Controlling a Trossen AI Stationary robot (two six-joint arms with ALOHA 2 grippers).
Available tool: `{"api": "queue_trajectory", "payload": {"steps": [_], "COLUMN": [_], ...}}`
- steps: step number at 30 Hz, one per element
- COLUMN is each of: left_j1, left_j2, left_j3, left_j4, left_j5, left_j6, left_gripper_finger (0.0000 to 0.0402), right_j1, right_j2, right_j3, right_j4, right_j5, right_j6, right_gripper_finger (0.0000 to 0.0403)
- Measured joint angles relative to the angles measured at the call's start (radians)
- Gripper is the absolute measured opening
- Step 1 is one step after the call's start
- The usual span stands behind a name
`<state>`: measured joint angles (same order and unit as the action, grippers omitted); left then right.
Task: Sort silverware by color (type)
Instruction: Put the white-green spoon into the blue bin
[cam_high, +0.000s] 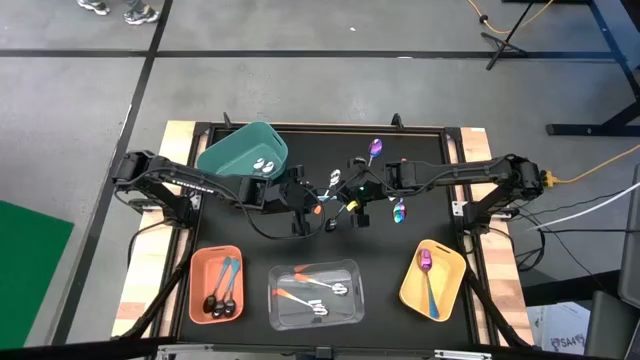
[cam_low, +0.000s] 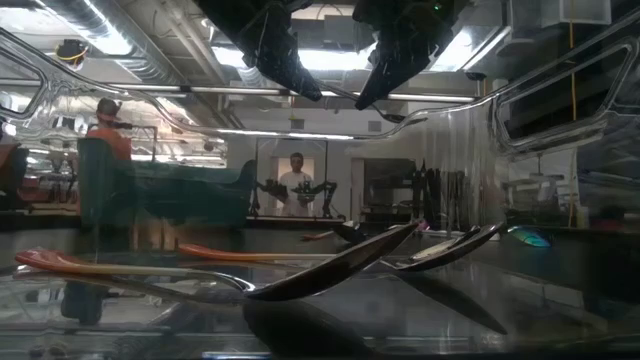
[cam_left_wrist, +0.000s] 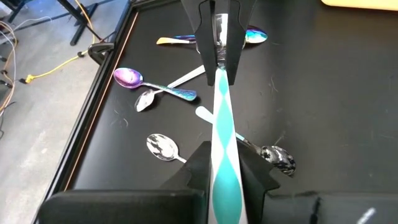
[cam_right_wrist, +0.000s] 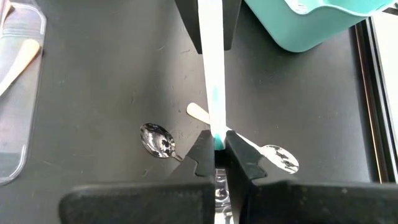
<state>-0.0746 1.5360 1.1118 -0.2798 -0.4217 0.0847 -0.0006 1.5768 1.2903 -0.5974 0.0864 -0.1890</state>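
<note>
Because both arms meet mid-worktop, the left gripper (cam_left_wrist: 214, 180) and right gripper (cam_right_wrist: 219, 149) each pinch one end of a teal-handled spoon (cam_left_wrist: 222, 124), apparently a handover above loose spoons.

Glossy metal spoons (cam_left_wrist: 161, 147), matt tabletop (cam_left_wrist: 336, 112)

The black table (cam_high: 230, 225) carries four bins (cam_high: 315, 295) and loose spoons (cam_high: 375, 150).
</note>
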Motion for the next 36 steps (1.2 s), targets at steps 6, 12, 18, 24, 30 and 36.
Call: {"api": "queue_trajectory", "payload": {"steps": [6,12,18,24,30,36], "left_j1": [0.000,0.000,0.001,0.001,0.012,0.044], "left_j2": [0.000,0.000,0.000,0.000,-0.008,-0.050], "left_j3": [0.000,0.000,0.000,0.000,0.000,0.000], "left_j4": [0.000,0.003,0.007,0.007,0.005,-0.009], "left_j5": [-0.002,-0.003,-0.010,-0.016,-0.016,-0.013], "left_j6": [0.000,-0.001,-0.002,-0.003,-0.004,-0.030], "left_gripper_finger": [0.0035,0.0035,0.0035,0.0036,0.0036,0.0036], "right_j1": [0.000,0.000,0.000,0.000,0.000,0.000], "right_j2": [0.000,0.000,0.000,-0.009,-0.083,-0.185], "right_j3": [0.000,0.000,0.000,0.000,0.000,0.002], "right_j4": [0.001,0.003,0.010,0.004,-0.008,-0.060], "right_j5": [0.001,0.000,0.000,0.027,0.042,0.165], "right_j6": [0.001,0.002,0.003,-0.037,-0.080,-0.116], "right_gripper_finger": [0.0003,0.0024,0.0084,0.0114,0.0117,0.0117]}}
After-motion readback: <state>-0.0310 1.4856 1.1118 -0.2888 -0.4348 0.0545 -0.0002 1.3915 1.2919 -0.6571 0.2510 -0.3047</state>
